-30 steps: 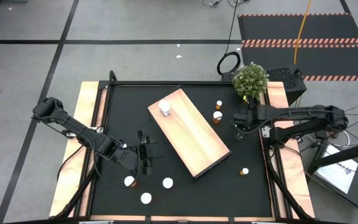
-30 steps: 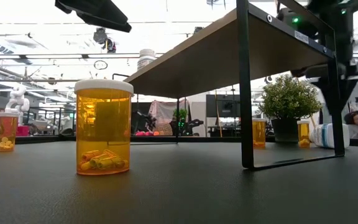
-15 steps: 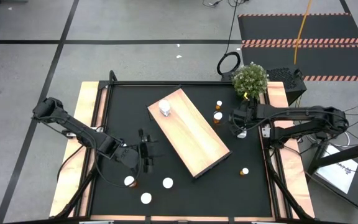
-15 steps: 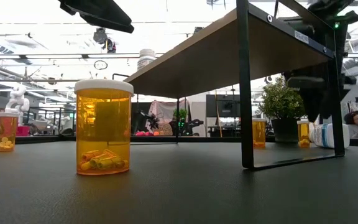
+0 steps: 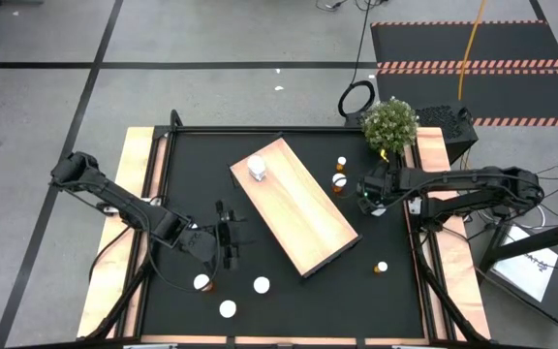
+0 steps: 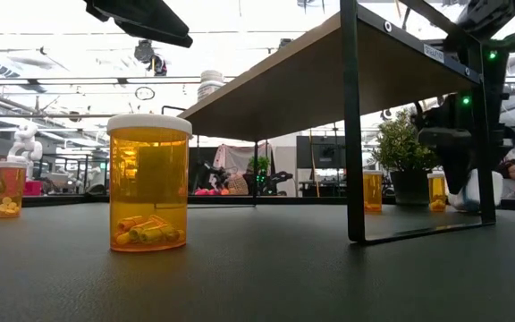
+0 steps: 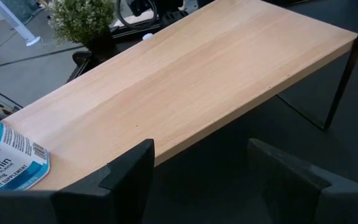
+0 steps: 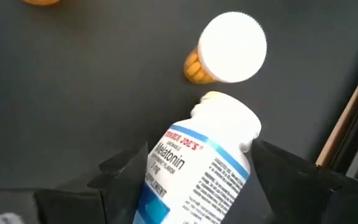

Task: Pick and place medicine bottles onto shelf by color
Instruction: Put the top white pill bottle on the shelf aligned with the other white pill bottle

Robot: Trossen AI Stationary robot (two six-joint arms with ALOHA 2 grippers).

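The light-wood shelf (image 5: 298, 208) stands slantwise on black legs mid-table, and a white bottle (image 5: 258, 169) sits on its far end. My right gripper (image 5: 370, 196) is low over the table just right of the shelf, open. A white Melatonin bottle (image 8: 197, 165) lies on its side between its fingers, cap pointing away. My left gripper (image 5: 228, 237) hovers open near the shelf's left side (image 7: 185, 81) and holds nothing. Two small orange bottles (image 5: 338, 181) stand upright by the right gripper. Several white-capped bottles (image 5: 261, 285) stand near the near edge. My right gripper comes at the white bottle's labelled body (image 8: 185, 155) from above, one finger (image 8: 126, 171) on each side of it and lying across it. I cannot tell whether the fingers touch it. The bottle (image 6: 470, 190) lies on the table.
An orange bottle (image 8: 232, 46) stands right beside the lying bottle's cap. A potted plant (image 5: 390, 124) sits at the far right corner. One small orange bottle (image 5: 382, 267) stands alone near the right side. A large orange bottle (image 6: 148, 183) stands near the near edge.
My right gripper has moved a little toward the shelf and come down over the lying white bottle, so its fingers now stand on either side of it. The bottle has stayed on the table.
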